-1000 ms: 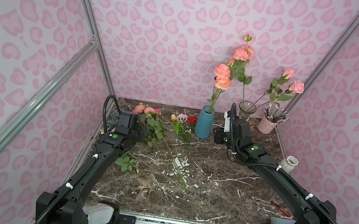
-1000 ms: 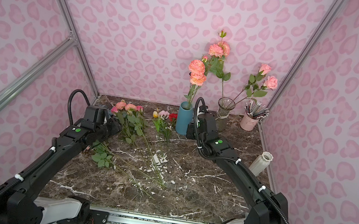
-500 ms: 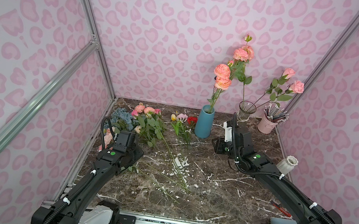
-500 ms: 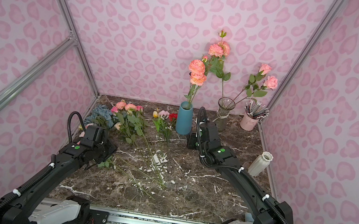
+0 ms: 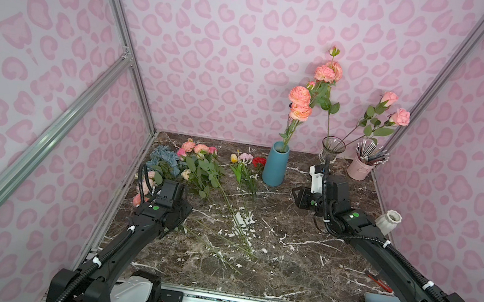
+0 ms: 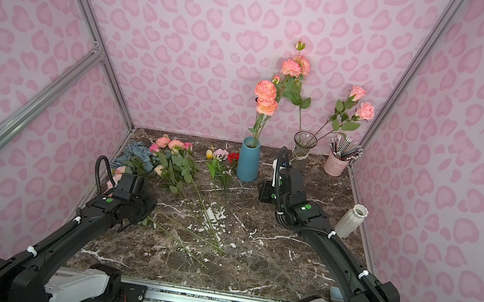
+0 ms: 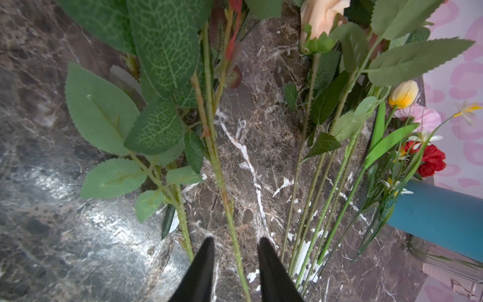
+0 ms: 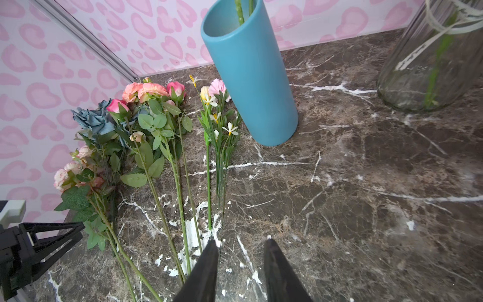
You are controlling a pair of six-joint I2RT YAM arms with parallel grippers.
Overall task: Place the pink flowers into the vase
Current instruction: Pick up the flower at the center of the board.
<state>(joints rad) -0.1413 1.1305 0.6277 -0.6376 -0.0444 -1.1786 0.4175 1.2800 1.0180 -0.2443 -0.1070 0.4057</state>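
Pink flowers [image 5: 197, 148] [image 6: 173, 143] lie on the marble table with their stems towards the front, and paler pink blooms [image 8: 68, 172] lie by the left wall. More pink blooms stand in the blue vase [image 5: 275, 164] [image 6: 248, 159] and in the glass vase [image 5: 332, 150] [image 6: 304, 145]. My left gripper [image 7: 235, 241] is low over the stems. It is open, with one thorny green stem [image 7: 222, 188] running between its fingers and a gap on each side. My right gripper [image 8: 240, 243] hangs open and empty over bare marble in front of the blue vase.
A dusty-blue bunch [image 5: 163, 157] lies at the back left. A yellow-and-pink sprig [image 5: 241, 158] and a red carnation [image 5: 259, 161] lie beside the blue vase. A pink cup of pencils [image 5: 362, 168] and a white ribbed vase [image 5: 388, 221] stand along the right wall.
My left arm has drawn back from the blooms towards the front and come down over the stems, its jaws narrowing. My right arm has backed a little away from the blue vase.
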